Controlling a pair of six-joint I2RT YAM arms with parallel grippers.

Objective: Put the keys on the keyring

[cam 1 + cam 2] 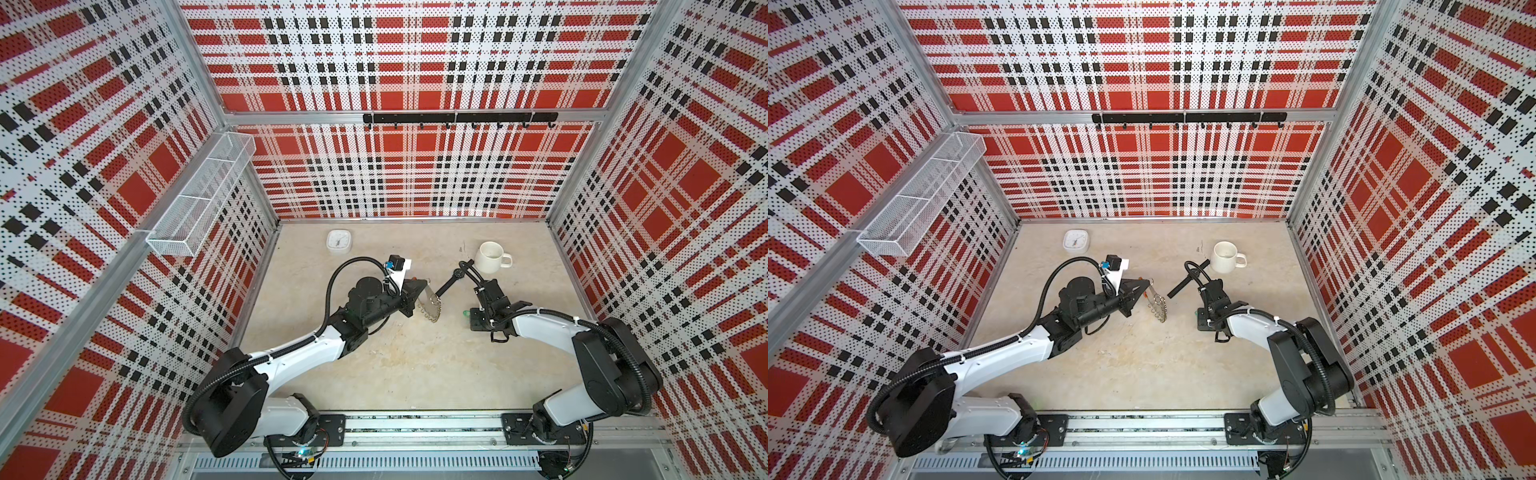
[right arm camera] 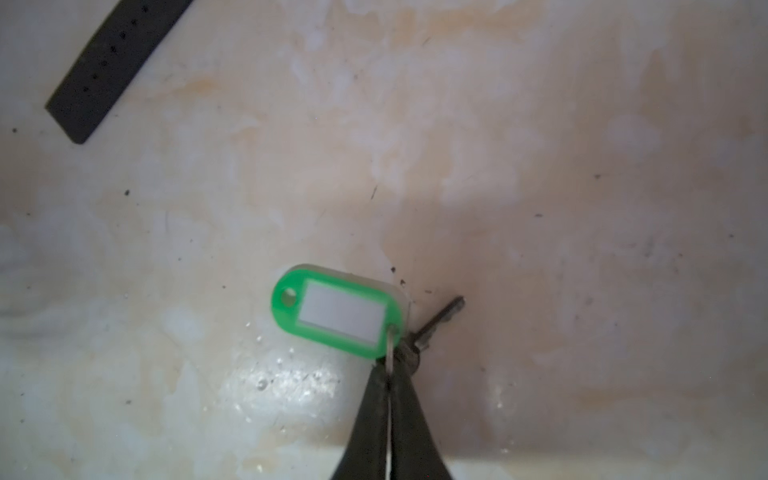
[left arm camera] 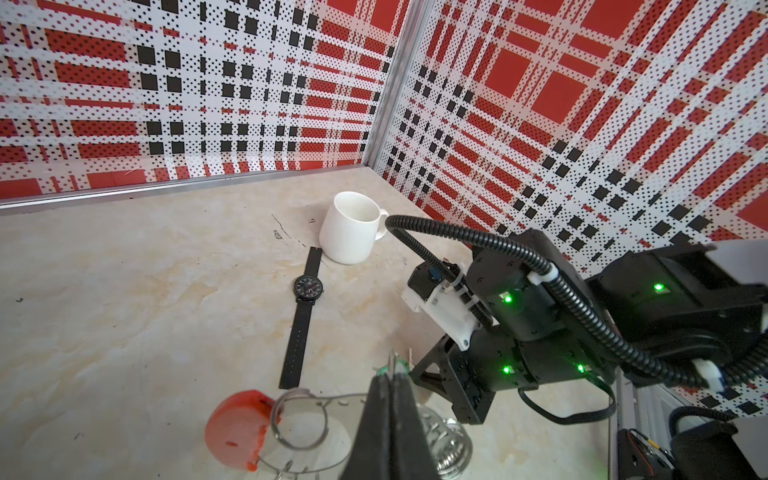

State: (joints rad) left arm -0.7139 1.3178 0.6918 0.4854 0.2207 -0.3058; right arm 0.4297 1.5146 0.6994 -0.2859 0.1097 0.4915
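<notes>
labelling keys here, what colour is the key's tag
Green tag with a white centre; clearest in the right wrist view.

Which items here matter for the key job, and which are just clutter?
Job: keys, held in right gripper; keyring, held in left gripper.
Lying about: wristwatch, mug, clock, wire basket, hook rail.

No legible text, brand or number in any view. On the green tag of the keys (image 2: 341,318), only a blank white insert. On the wristwatch (image 3: 308,287) dial, pale markings too small to read. On the white clock (image 1: 338,242), a face too blurred to read.
</notes>
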